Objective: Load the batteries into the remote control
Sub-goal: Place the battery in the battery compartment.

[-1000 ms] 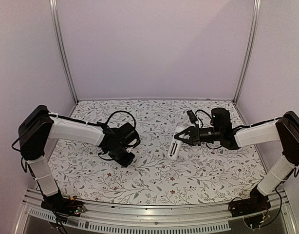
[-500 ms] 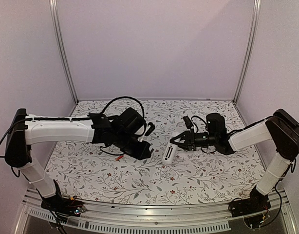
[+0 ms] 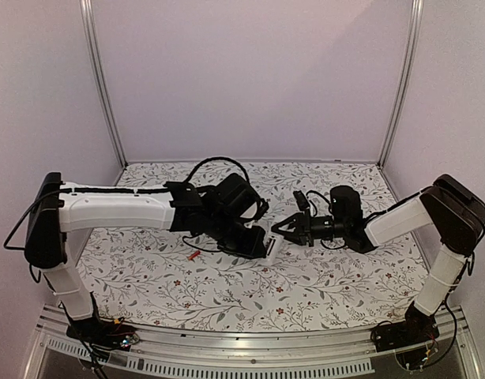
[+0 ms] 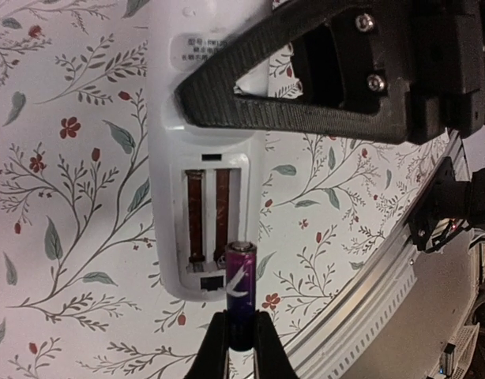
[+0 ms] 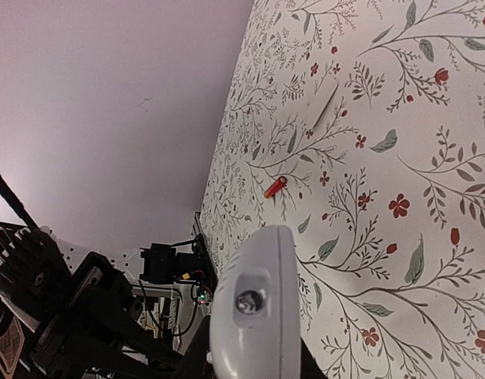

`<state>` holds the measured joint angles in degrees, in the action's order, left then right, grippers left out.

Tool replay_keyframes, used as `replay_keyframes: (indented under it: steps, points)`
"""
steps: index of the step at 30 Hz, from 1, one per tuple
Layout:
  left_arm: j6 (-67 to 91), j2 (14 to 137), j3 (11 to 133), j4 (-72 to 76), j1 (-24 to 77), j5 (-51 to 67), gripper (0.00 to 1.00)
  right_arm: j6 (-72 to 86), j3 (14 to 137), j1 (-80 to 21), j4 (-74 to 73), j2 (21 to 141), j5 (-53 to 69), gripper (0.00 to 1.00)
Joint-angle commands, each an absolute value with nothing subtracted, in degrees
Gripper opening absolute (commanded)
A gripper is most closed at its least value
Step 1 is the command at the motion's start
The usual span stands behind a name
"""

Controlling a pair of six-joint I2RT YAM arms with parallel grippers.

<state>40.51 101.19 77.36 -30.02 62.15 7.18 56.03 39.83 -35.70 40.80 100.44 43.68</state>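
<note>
My right gripper (image 3: pixel 283 230) is shut on one end of the white remote control (image 3: pixel 272 247) and holds it tilted over the middle of the table. In the left wrist view the remote (image 4: pixel 167 158) shows its back with the battery bay (image 4: pixel 207 229) open and empty, two metal strips inside. My left gripper (image 4: pixel 241 320) is shut on the purple battery (image 4: pixel 242 276), whose tip stands just at the bay's lower right corner. The red battery (image 3: pixel 193 254) lies on the table left of both grippers; it also shows in the right wrist view (image 5: pixel 275 187).
The table has a floral cloth (image 3: pixel 250 288). A thin pale strip (image 5: pixel 325 106) lies on it beyond the red battery. The metal front rail (image 4: pixel 385 284) runs close by. Plain walls close the back and sides.
My left arm has swung right from the left half of the table, carrying the purple battery up to the remote. My right gripper has shifted the remote a little left. The red battery is uncovered.
</note>
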Motion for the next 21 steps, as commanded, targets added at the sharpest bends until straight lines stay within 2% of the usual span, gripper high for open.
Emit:
replay_keyframes:
  steps: [1,9,21]
  points:
    - [42.58,104.36,80.57,-33.46,62.51,8.64,0.0,59.0,40.34,-36.21,47.43,102.8,44.67,0.0]
    - [44.73,104.9,81.2,-36.9,61.54,7.94,0.0,62.5,39.9,-36.53,52.56,105.22,45.44,0.0]
    - [45.78,105.13,81.59,-40.12,59.8,6.66,0.0,62.87,41.22,-37.73,51.06,106.14,45.22,0.0]
